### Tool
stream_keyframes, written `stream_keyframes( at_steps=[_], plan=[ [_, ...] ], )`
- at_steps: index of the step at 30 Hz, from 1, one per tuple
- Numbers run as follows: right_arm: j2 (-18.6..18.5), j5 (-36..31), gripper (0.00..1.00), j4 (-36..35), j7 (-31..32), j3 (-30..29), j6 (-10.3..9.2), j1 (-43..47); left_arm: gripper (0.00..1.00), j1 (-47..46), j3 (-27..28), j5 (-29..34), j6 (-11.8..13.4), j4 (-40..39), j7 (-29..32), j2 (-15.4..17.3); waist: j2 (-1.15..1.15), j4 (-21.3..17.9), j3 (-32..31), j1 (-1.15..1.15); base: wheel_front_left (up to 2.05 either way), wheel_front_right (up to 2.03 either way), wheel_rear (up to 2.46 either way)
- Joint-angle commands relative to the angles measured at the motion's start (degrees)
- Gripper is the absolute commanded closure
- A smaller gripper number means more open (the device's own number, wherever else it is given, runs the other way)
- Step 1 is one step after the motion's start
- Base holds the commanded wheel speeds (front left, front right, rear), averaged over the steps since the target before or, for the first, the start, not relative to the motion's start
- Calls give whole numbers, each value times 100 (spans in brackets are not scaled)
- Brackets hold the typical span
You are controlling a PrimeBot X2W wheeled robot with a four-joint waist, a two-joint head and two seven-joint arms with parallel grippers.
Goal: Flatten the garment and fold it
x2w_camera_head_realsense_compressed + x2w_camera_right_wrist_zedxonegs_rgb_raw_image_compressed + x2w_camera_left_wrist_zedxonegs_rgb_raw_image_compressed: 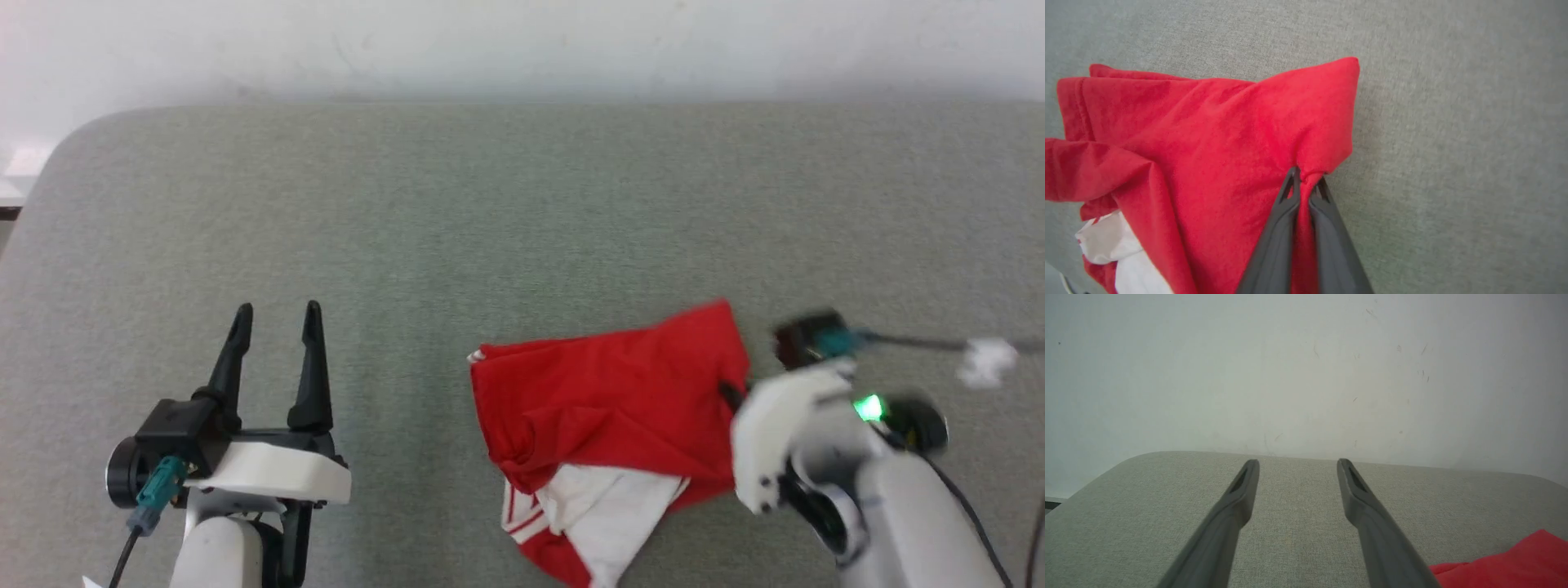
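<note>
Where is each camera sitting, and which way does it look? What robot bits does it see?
Head view: on the robot's head, facing forward and down at the table and garment; shows the left gripper and pale right forearm.
Left wrist view: left wrist, along its open fingers, over the table toward a white wall.
Right wrist view: right wrist, down along the right gripper, shut on the garment.
All three share the garment.

The left gripper point(277, 310) has two long dark tapered fingers point(310, 367), slotted near the tips, on a black block point(175, 425) with a white shell point(269, 478). A teal plug point(159, 483) with black cable point(122, 559) sits at its 8 o'clock. The right wrist point(775, 425), white too, bears a green light point(868, 407).
</note>
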Motion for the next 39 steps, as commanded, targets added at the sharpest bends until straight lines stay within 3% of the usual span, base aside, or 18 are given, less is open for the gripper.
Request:
stream_keyframes(
  at_steps=[1,4,7,13,24,31,39],
  plan=[
    [-59,-508,100,-199,155,234,-5,-288,0,52,31,-13,32,-40,-27,-28,0,-173,57,0,0,0,0],
    [-567,-1223,100,-427,422,1024,-5,-794,0,66,76,6,35,-104,-27,-28,0,-420,121,0,0,0,0],
    [-1118,-1470,100,-453,492,1670,-5,-1352,0,31,104,19,38,-185,-27,-28,0,-694,238,0,0,0,0],
    [-1771,-1561,100,-138,229,1993,-5,-2295,0,-153,42,100,40,-364,-27,-28,0,-1280,554,0,0,0,0],
    [-2396,-1626,100,986,-478,1374,-5,-3091,0,-654,-100,315,10,-691,-27,100,0,-2163,1363,0,0,0,0],
    [-2530,-1783,100,1819,-1019,472,-5,-3441,0,-1053,-242,419,-20,-861,76,283,0,-2287,1971,0,0,0,0],
    [-2476,-2428,100,2442,-1719,-588,-5,-3824,0,-1283,-338,468,-44,-1061,298,468,0,-2130,2429,0,0,0,0]
  ],
)
